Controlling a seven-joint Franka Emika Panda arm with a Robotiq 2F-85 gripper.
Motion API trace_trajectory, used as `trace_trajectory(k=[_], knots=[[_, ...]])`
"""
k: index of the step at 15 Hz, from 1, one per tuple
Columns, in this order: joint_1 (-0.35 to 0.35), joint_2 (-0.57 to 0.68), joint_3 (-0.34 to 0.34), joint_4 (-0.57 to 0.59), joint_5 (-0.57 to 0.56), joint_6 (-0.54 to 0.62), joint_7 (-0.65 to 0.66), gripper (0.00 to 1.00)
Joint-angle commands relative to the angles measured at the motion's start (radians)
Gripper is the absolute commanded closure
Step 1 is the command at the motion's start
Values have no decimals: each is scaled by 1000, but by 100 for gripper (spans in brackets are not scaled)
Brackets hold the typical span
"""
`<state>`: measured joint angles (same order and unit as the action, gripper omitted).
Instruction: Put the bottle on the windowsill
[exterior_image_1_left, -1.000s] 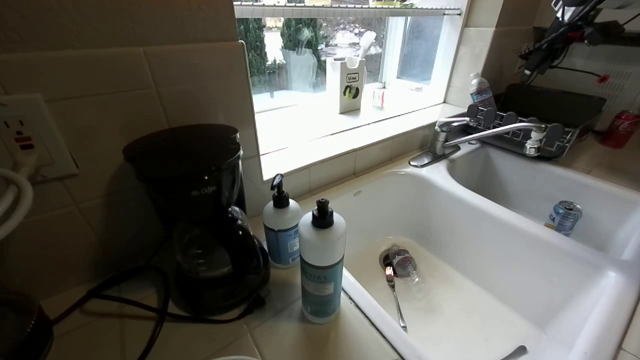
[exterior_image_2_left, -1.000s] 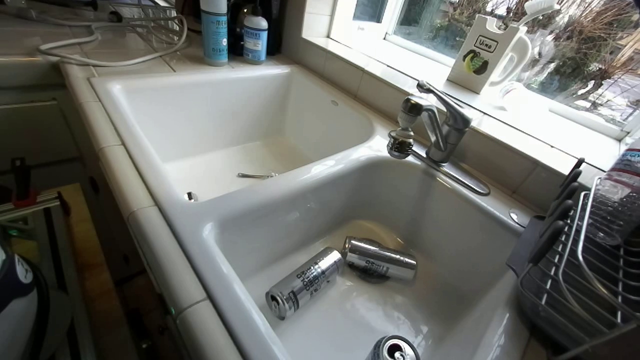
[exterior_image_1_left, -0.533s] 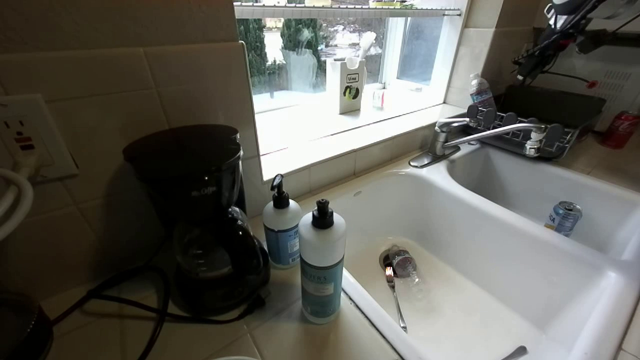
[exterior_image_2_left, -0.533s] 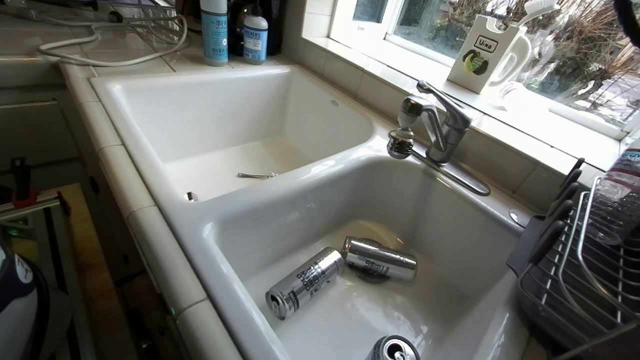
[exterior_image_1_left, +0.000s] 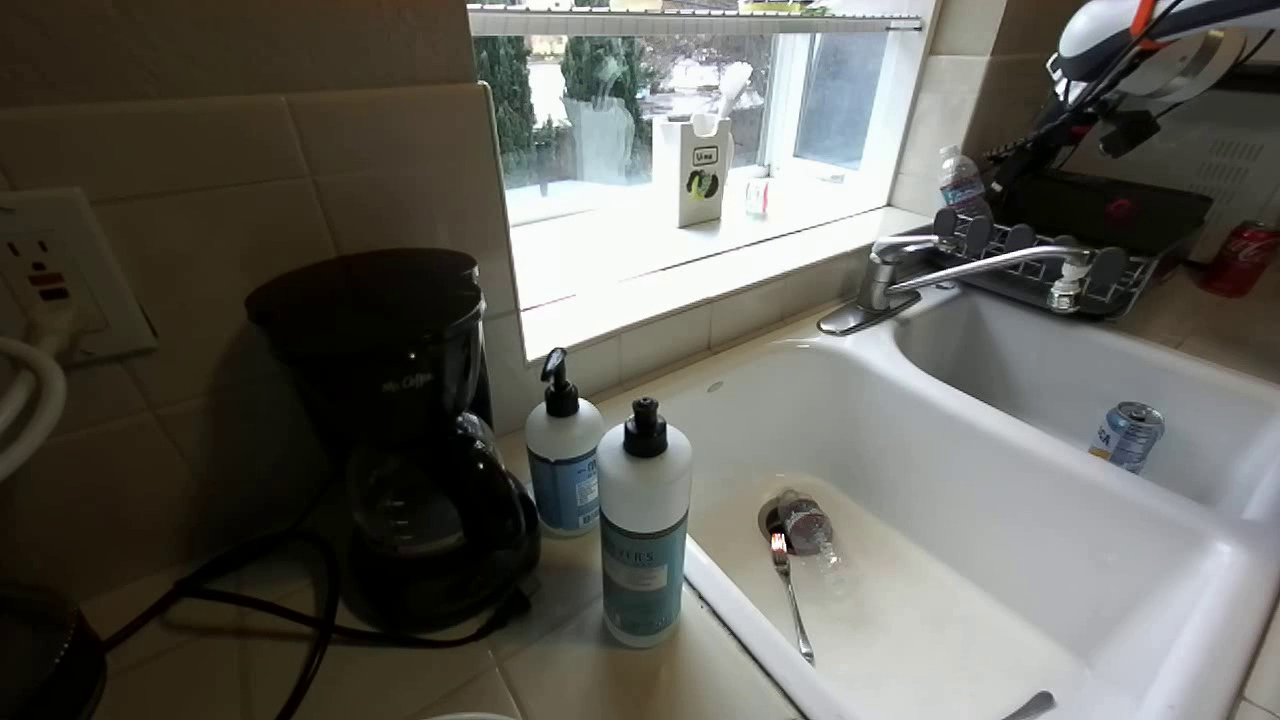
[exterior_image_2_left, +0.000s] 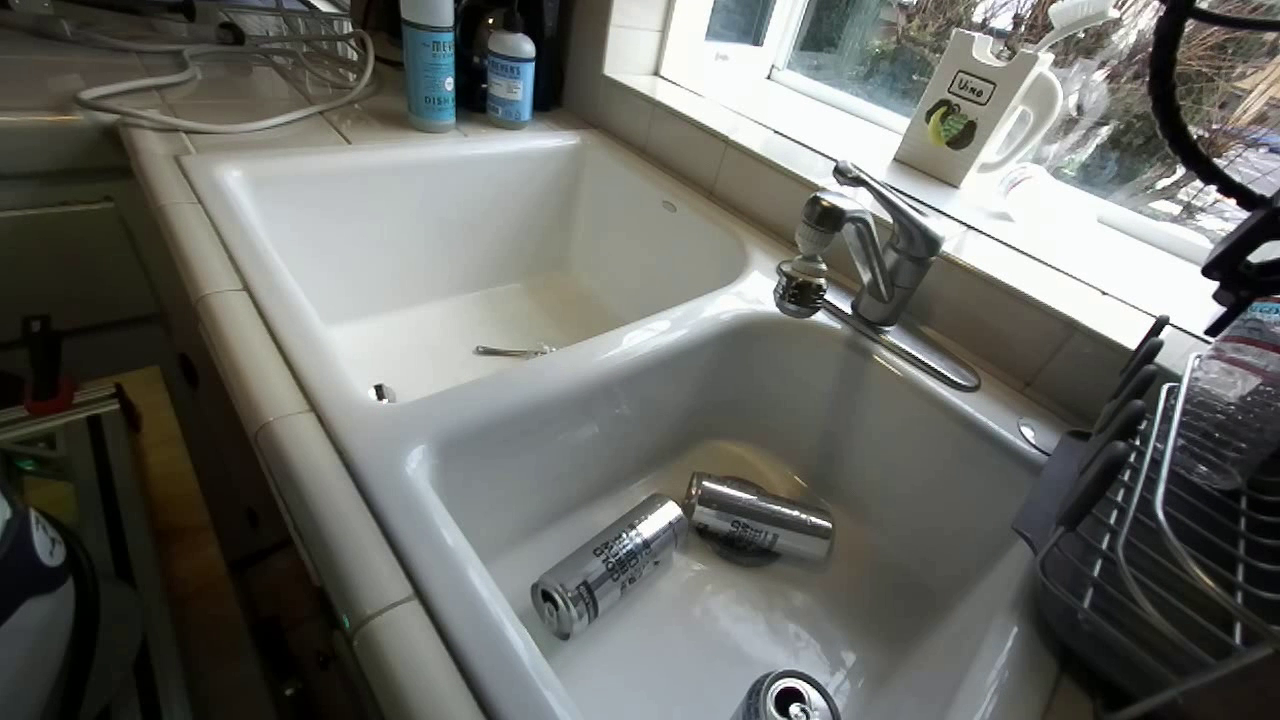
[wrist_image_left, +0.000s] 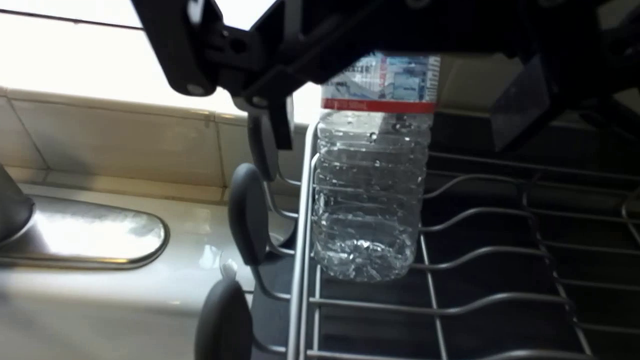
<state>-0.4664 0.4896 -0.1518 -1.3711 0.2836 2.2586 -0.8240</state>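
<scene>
A clear plastic bottle with a blue-white label and a red band stands leaning in the dish rack; it shows in both exterior views (exterior_image_1_left: 963, 185) (exterior_image_2_left: 1235, 400) and in the wrist view (wrist_image_left: 372, 195). My gripper (wrist_image_left: 392, 132) is open, its fingers on either side of the bottle and apart from it; the gripper body hides the bottle's top. In an exterior view the dark gripper (exterior_image_1_left: 1005, 178) is right beside the bottle. The pale windowsill (exterior_image_1_left: 720, 285) runs along the window, and it also shows in an exterior view (exterior_image_2_left: 1075, 270).
A white ceramic holder (exterior_image_1_left: 700, 175) with a brush stands on the sill. The faucet (exterior_image_2_left: 890, 260) rises between sill and sink. The rack (wrist_image_left: 450, 310) has grey prongs. Another clear bottle (exterior_image_1_left: 805, 525) and a fork (exterior_image_1_left: 790, 595) lie in a basin; several cans (exterior_image_2_left: 610, 565) are in the other.
The arm has moved left and down toward the bottle in an exterior view. In an exterior view the gripper and a black cable have come in at the right edge, over the rack's bottle.
</scene>
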Motion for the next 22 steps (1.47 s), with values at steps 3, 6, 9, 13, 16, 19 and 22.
trace_trajectory(k=[3,6,9,13,16,19,22], knots=[[-59,66,102,67,94,107,-100,0],[-65,87,122,80,135,126,-115,0],[-61,111,116,95,114,132,-132,0],[-53,131,110,91,106,186,-145,27],[-52,125,111,77,108,222,-153,38],[-58,93,117,41,119,236,-170,62],[-64,40,116,-19,123,230,-186,79]])
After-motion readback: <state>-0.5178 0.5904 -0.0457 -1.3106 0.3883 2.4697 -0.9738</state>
